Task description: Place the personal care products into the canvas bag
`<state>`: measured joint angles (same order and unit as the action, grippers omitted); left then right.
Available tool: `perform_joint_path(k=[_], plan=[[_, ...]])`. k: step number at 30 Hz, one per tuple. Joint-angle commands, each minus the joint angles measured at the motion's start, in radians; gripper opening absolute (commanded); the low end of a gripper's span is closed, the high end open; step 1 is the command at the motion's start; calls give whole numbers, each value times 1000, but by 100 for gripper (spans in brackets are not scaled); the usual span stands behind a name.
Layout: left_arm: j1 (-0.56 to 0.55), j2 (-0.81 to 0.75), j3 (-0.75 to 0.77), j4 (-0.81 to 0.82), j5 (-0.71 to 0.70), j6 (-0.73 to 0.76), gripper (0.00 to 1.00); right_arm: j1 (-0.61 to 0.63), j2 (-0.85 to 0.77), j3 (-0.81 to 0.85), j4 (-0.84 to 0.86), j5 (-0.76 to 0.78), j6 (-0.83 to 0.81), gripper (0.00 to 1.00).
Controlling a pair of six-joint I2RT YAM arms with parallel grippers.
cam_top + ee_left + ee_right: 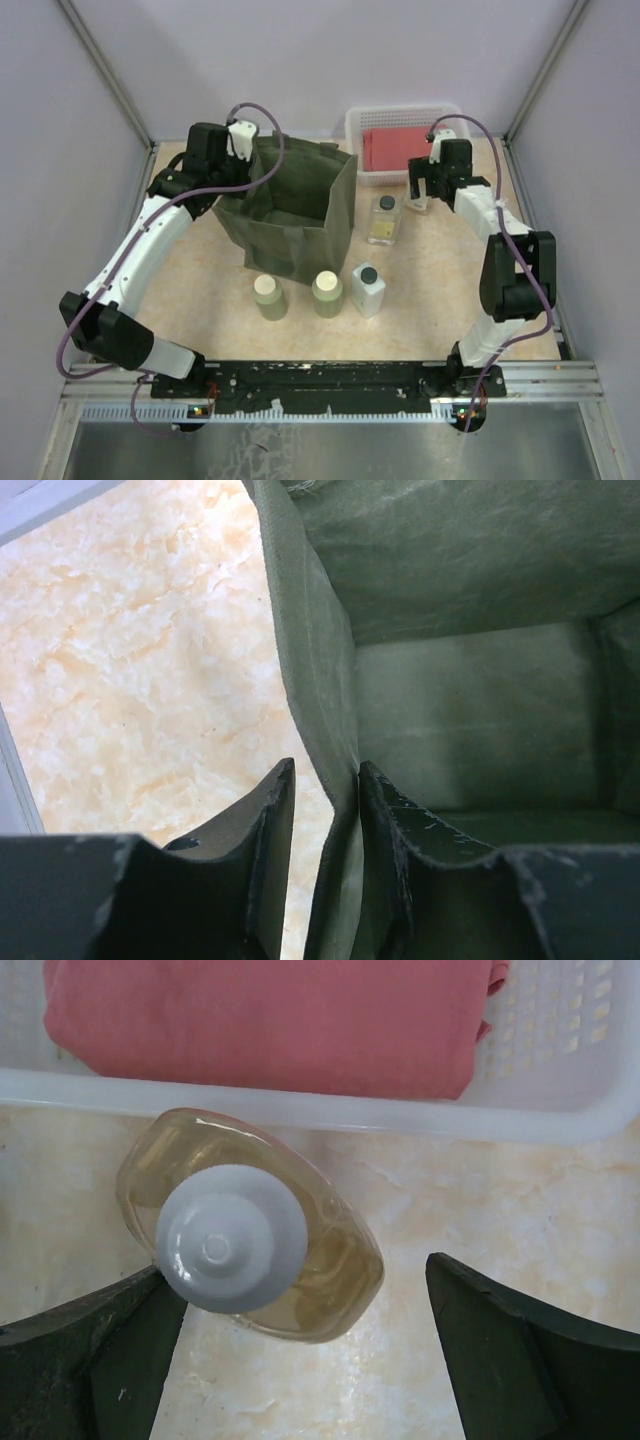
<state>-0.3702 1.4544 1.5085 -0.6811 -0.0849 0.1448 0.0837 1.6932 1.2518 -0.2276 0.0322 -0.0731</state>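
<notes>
Closest to you in the overhead view is the black rail (330, 378) carrying both arm bases at the near edge of the desk (200, 300). Just beyond it three of the products stand upright in a row — two olive-green bottles (269, 297) (327, 294) with cream caps, then the white square bottle (368, 289) with its black cap. Behind them sits the canvas bag (290, 215), mouth open, and every bottle you can see stands outside it. One clear yellowish bottle (384, 220) stands just beside the bag's right wall. Your left arm (150, 240) reaches to the bag's left side wall. Your right arm (500, 250) reaches toward the white basket (352, 140) holding the red cloth (395, 150).

From the left wrist, your left tool (326, 770) has its fingers nearly together with the bag's side wall caught between them. The bag's inside shows to the right, bare desk to the left.

From the right wrist, your right tool (297, 1270) is spread wide around a second clear bottle (330, 1260) with a pale cap, seen from above. One finger (90, 1360) is at the bottle's edge — the other stands apart from it. This bottle stands on the desk just in front of the basket's rim.
</notes>
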Motion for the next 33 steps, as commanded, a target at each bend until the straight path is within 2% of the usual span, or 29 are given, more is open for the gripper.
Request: perform_joint_path(k=[1,10,12,13,14,16,21,22,33], plan=[[5,-24,-16,21,22,-16,39,8,20,43,128,-34,-99,99],[5,-34,-22,17,5,-14,40,8,76,41,227,-163,-109,97],[5,-32,-22,19,5,-12,40,8,84,47,227,-190,-103,84],[5,-32,-22,19,6,-12,39,8,89,51,220,-200,-98,74],[5,-31,-23,20,5,-11,40,8,90,55,213,-210,-93,57],[5,-28,-25,20,4,-10,40,7,85,55,202,-221,-76,32],[7,-26,-38,30,11,-11,40,10,61,67,118,-230,-60,3],[7,-26,-40,32,12,-12,40,11,52,72,91,-224,-55,0],[6,-37,-64,48,22,-14,40,50,-183,108,-116,-113,-10,0]])
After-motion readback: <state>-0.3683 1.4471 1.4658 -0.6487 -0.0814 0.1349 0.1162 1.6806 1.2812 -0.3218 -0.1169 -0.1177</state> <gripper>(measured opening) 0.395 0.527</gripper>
